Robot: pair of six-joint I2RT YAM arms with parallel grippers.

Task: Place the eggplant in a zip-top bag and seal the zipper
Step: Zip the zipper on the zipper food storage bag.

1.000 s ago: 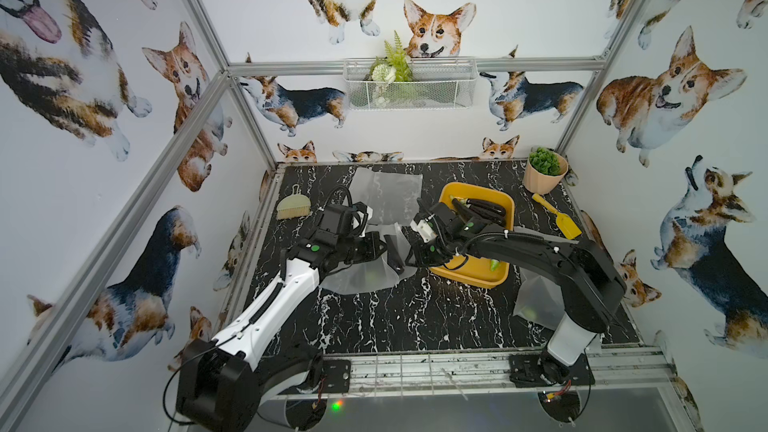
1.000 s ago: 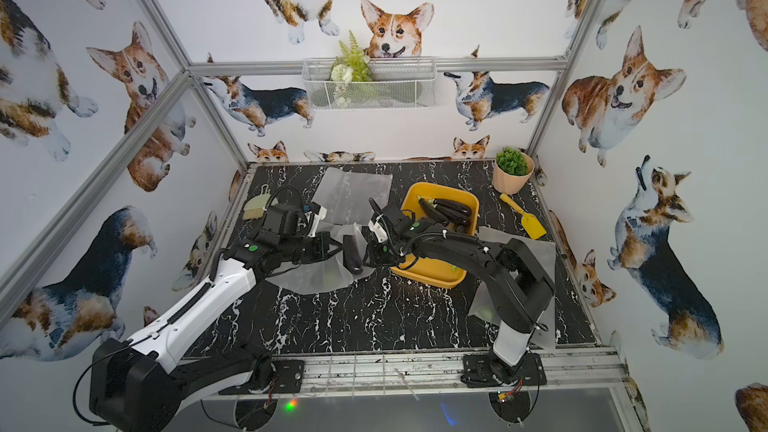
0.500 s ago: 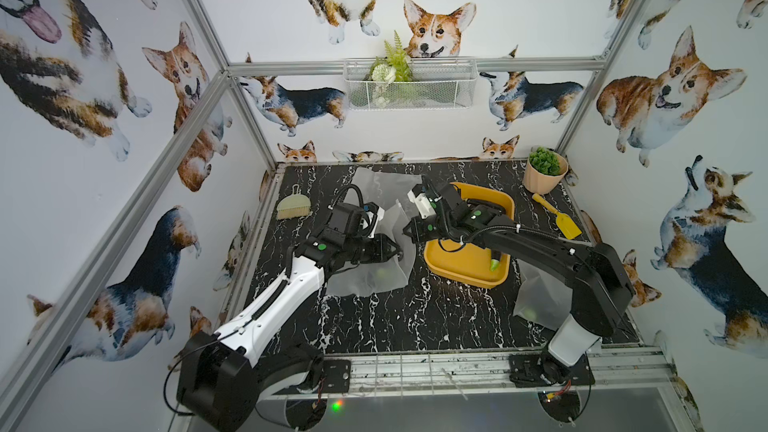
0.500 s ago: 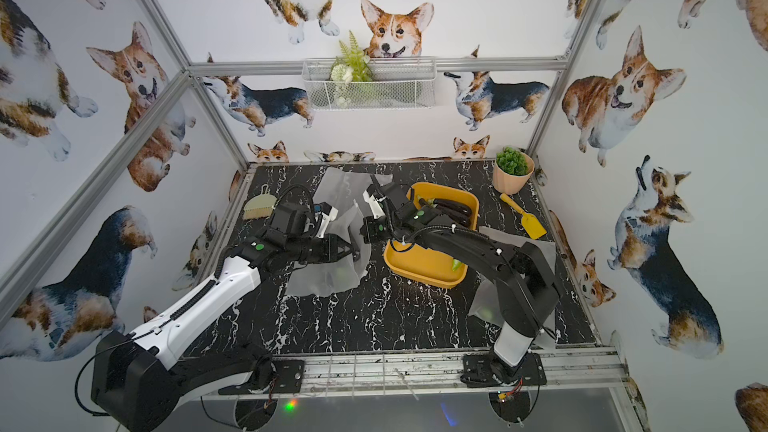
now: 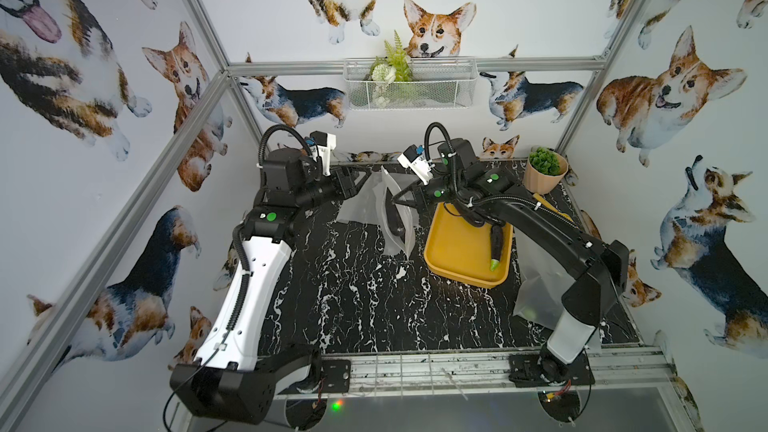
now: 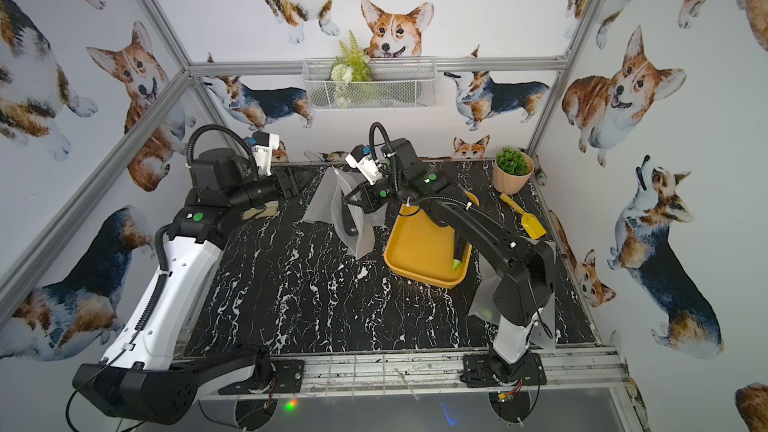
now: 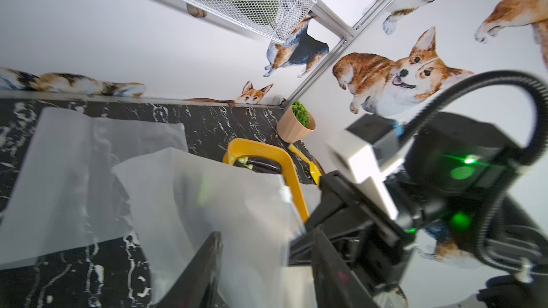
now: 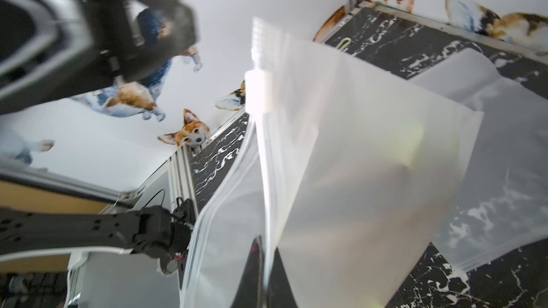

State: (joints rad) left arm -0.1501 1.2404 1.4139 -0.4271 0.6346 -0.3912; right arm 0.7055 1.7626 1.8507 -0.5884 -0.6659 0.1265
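A clear zip-top bag (image 5: 398,238) hangs above the table at the back middle, also in the other top view (image 6: 362,238). My right gripper (image 5: 395,200) (image 8: 267,247) is shut on one lip of its zipper edge. The white slider (image 8: 259,93) sits at the far end, and the mouth gapes below it. A dark long shape shows through the bag's wall. My left gripper (image 5: 360,181) (image 7: 267,232) is open just beside the bag's top and holds nothing. A dark eggplant (image 5: 496,238) (image 6: 460,249) (image 7: 262,163) with a green stem lies in the yellow tray (image 5: 453,251).
A second clear bag (image 5: 357,205) lies flat on the table at the back. A third bag (image 5: 540,284) lies under my right arm. A potted plant (image 5: 544,172), a yellow scoop (image 6: 525,218) and a brush (image 6: 262,211) stand near the table's edges. A wire basket (image 5: 409,85) hangs on the back wall.
The bag has come up off the table and moved toward the back. My right gripper shut on its edge, and my left gripper opened and let it go.
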